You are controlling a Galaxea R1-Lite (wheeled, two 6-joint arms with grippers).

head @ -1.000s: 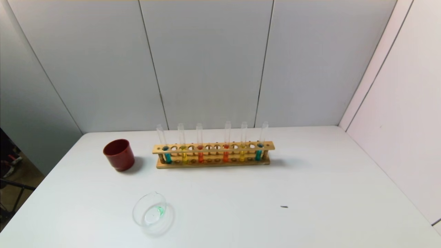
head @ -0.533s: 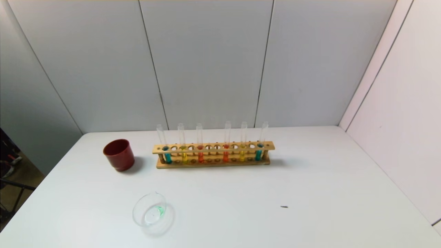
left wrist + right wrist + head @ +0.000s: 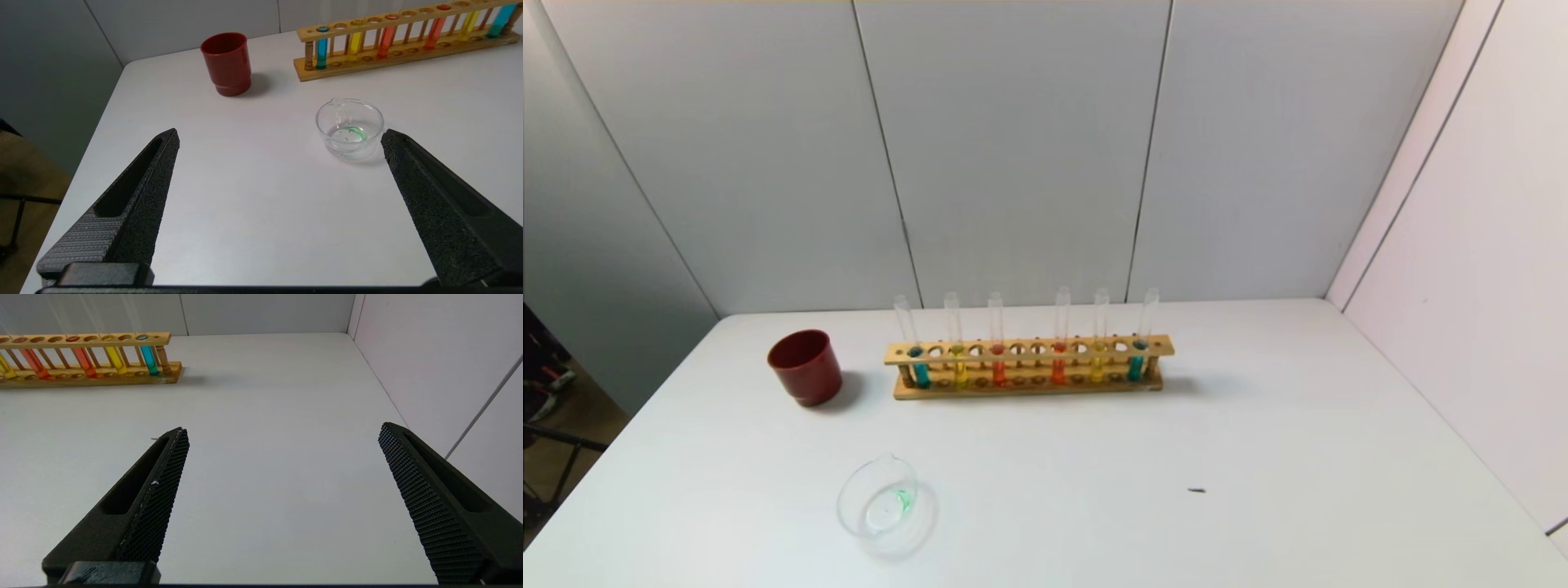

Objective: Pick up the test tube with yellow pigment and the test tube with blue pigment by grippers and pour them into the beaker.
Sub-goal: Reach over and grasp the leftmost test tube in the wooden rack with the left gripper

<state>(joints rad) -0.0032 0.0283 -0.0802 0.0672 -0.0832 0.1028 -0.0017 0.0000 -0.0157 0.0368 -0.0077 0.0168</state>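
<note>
Left pincer (image 3: 280, 136) spread near beaker (image 3: 349, 126), right pincer (image 3: 282, 430) spread over bare table (image 3: 261, 396).

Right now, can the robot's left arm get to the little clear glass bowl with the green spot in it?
Probably yes. The left gripper has its jaws wide open and empty, and the small clear glass beaker sits just ahead of it on the white table, with only bare tabletop between them. The dark red cup stands farther off to the side.
</note>
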